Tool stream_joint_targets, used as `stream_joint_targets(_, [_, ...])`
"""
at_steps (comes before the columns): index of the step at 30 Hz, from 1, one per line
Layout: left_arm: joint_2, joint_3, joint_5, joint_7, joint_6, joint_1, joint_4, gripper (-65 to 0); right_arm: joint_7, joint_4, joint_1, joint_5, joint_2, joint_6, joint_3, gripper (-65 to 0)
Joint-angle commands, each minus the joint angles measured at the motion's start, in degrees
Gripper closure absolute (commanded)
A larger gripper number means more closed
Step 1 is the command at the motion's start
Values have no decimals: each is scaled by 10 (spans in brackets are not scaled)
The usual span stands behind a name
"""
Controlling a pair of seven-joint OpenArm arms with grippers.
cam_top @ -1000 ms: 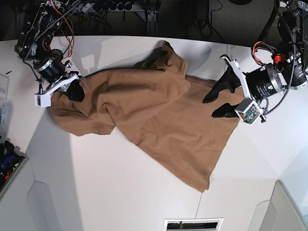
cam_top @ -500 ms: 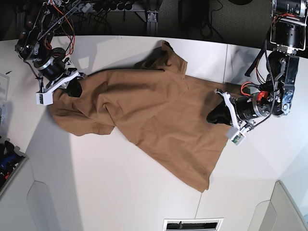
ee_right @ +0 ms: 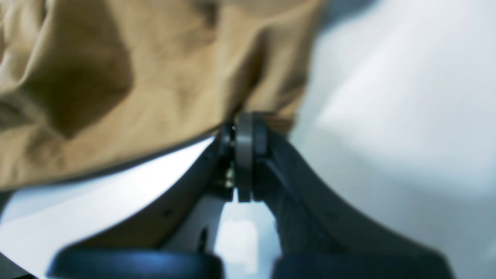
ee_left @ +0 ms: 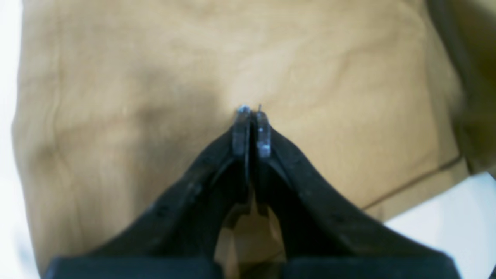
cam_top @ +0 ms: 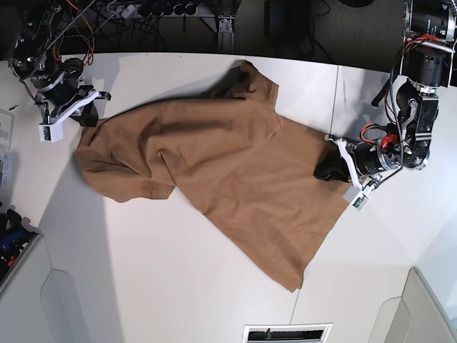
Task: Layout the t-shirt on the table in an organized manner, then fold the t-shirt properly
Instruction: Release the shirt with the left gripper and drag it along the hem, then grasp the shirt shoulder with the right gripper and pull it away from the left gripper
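The t-shirt (cam_top: 214,179) lies crumpled and skewed across the middle of the bench (cam_top: 143,286), one corner trailing toward the bench's near edge, a bunched fold rising at its far side. The left gripper (cam_top: 330,170) is clenched on the t-shirt's edge on the side toward its own arm; in the left wrist view its tips (ee_left: 251,116) are pressed together over the cloth, and whether they pinch one layer or several cannot be told. The right gripper (cam_top: 87,114) is shut near the opposite corner, with no fabric pinched at the tips (ee_right: 244,128).

The risk, as I judge it: if the two arms pull apart unevenly, the thin pinch may slip, or the fabric may twist instead of spreading flat. A grip through two layers would drag the underside along and keep the folds.

Around the t-shirt the bench is smooth, white and matte, with most of the bare room toward its near edge; dark cables and equipment sit beyond its far edge.
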Motion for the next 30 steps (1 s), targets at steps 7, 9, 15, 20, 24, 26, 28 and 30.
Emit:
stream_joint_targets(7, [-33,-3,98,33,90,-60,-57,-30,43,-20,8,7,56,0,2,0])
stream_joint_targets(9, [-33,-3,112,33,99,-76,-64,-30,43,-21,11,7,67,-4,2,0])
stream_joint_targets(15, [-33,-3,131,42,137,-113,-69,-30,19,-21,18,76,70,-5,2,0])
stream_joint_targets(20, [-38,-3,102,90,128,-136,-61,-30,-20,-19,17,158,54,17,2,0])
stream_joint_targets(24, [-73,-3,-3,92,84,-118,3,-51,-42,-19,8,184,18,24,2,0])
stream_joint_targets(26, [-89,-3,-17,92,84,-104,47,-95,-50,-19,0,195,0,25,2,0])
stream_joint_targets(28, [-99,-3,-17,99,85,-96,83,-144,-55,-19,-6,201,-16,25,2,0])
stream_joint_targets(30, [-103,-3,-28,116,85,-91,108,-156,-59,-19,-8,203,-31,26,0,0])
